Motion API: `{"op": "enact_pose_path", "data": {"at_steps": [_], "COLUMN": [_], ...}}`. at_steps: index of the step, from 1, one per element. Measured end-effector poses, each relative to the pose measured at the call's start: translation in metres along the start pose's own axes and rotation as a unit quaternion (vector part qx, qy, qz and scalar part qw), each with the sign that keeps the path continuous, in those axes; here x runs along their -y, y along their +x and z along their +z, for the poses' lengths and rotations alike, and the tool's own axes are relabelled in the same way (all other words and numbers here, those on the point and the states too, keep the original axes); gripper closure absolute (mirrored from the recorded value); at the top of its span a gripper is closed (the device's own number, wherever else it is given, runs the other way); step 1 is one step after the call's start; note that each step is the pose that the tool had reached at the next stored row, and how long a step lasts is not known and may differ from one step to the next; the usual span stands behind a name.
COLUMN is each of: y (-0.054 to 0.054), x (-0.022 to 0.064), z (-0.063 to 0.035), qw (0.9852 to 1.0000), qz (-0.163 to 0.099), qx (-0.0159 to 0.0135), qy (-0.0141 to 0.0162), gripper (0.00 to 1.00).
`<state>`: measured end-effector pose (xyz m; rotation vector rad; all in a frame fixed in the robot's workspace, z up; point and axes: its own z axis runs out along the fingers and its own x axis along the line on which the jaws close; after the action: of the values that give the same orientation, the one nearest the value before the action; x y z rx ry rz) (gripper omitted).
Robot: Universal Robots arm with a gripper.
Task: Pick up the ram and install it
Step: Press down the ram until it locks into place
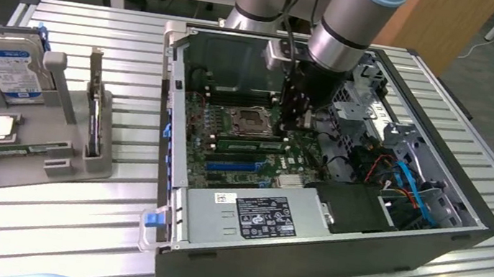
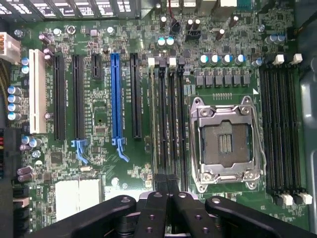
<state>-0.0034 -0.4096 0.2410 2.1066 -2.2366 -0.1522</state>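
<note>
1. Grey plastic holder point(image 1: 69, 164) sat on the slatted table, well apart from the silver square CPU socket point(image 1: 247, 119) and off to the exterior view's left of it. It carried a blue-labelled hard drive point(image 1: 10, 65) and an upright expansion card with a metal bracket point(image 1: 93, 99).
2. To the right of that holder stood the open black computer case point(image 1: 239, 57), with the green motherboard point(image 2: 99, 119) laid bare inside it.
3. The ram point(image 1: 246, 143), a long, narrow green stick, lay along the dark slots just beside the socket, on the side facing the power supply. I could not tell whether it was fully seated.
4. In the wrist view the bank of black memory slots point(image 2: 168, 124) ran just beside the socket point(image 2: 225, 144), directly ahead of the fingertips.
5. The black two-fingered gripper point(image 1: 304, 121) hung over the board just beside the socket, toward the exterior view's right. Its fingers point(image 2: 159, 198) were clenched together, and nothing showed between them.
6. Judged from this, the work stood at the installing step, with the stick at its slot, not in the grip.
7. A next move there would call for the tips squarely over the stick's top edge and even downward pressure, so both end latches close.
</note>
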Motion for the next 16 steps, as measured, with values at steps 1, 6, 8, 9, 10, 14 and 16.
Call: {"op": "enact_pose_path", "data": {"at_steps": [1,6,8,9,10,14,16], "y": [0.000,0.001,0.002,0.002,0.002,0.003,0.004], "x": [-0.0024,-0.0182,-0.0266,-0.0307,-0.0350,-0.0516,-0.0593], "z": [0.0001,0.0016,0.0026,0.0029,0.0033,0.0051,0.0059], "qw": [1.0000,1.0000,1.0000,1.0000,1.0000,1.0000,1.0000], "qz": [0.000,-0.001,-0.001,-0.001,-0.001,-0.002,-0.002], "qx": [-0.0001,-0.0003,-0.0003,-0.0004,-0.0005,-0.0011,-0.0013], "qy": [0.0000,-0.0001,0.0000,0.0000,0.0000,0.0000,0.0000], "gripper": [0.90,0.90,0.90,0.90,0.90,0.90,0.90]}}
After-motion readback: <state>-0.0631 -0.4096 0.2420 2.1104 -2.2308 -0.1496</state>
